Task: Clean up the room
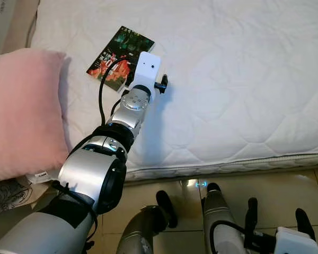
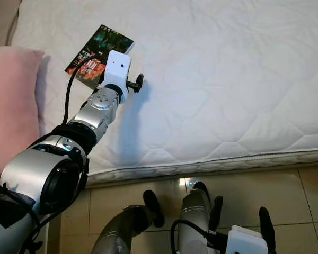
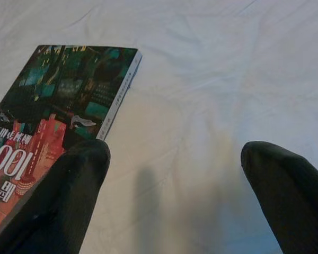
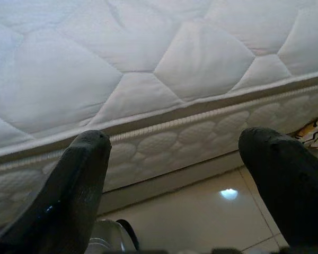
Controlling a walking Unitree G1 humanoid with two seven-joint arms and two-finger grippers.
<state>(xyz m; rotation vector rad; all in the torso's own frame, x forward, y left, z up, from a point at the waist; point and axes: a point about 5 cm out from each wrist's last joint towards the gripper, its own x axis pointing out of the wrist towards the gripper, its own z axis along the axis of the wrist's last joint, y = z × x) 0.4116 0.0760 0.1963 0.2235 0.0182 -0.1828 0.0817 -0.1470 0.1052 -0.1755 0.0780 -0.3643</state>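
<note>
On the far left of the head views, a pink pillow (image 1: pixel 18 111) is seen resting at the edge of a white quilted mattress (image 1: pixel 244 79), with a patterned cloth (image 1: pixel 5 193) partly visible beneath its lower corner. Just right of the pillow, a book (image 1: pixel 122 55) with a dark green and red cover is lying flat on the mattress, cover up, near the upper left part of the bed surface.

The left arm is extended out over the mattress, its white wrist housing overlapping the near right corner of the book in the head views. In the left wrist view the left gripper (image 3: pixel 175 174) is seen with its fingers spread wide apart; one finger (image 3: pixel 63 190) lies over the red lower part of the book (image 3: pixel 69 100), the other is over bare mattress beside it. Nothing is clamped between them. The finger is above the cover, not touching it.

Further right, the mattress surface is bare quilting down to its piped edge. Below the edge, a tiled floor (image 1: pixel 286 185) is seen, with a small light reflection near the bed.

At lower right, the right gripper (image 4: pixel 175 180) is held low beside the bed, fingers wide apart and empty, pointed at the mattress side (image 4: pixel 164 143).
</note>
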